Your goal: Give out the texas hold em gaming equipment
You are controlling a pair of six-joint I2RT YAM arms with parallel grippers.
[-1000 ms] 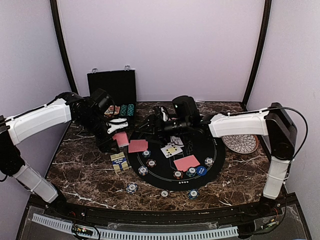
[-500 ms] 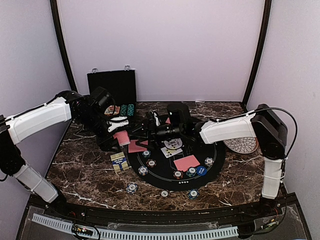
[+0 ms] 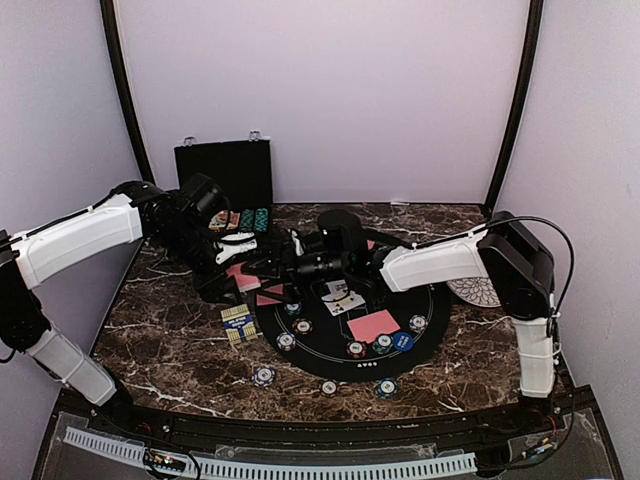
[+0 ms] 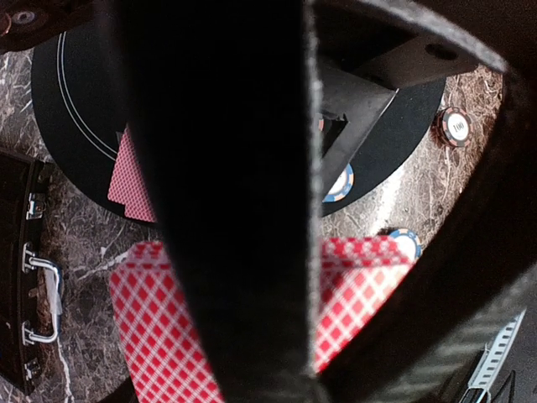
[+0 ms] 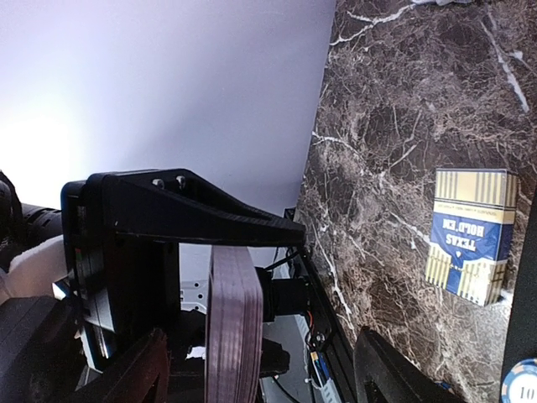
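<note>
Jaws of the left gripper (image 3: 236, 266) are closed on the red-backed deck (image 4: 159, 327), holding it above the marble table (image 3: 170, 340) at the left rim of the black mat (image 3: 320, 352). Right gripper (image 3: 268, 270) jaws stand open; its fingers (image 5: 138, 374) flank the deck without visible contact. Single cards (image 3: 372, 325) and striped chips (image 3: 286, 341) lie on the mat. Three further chips (image 3: 263, 376) lie on the marble near the front edge. The card box (image 5: 470, 235) lies beside the mat.
</note>
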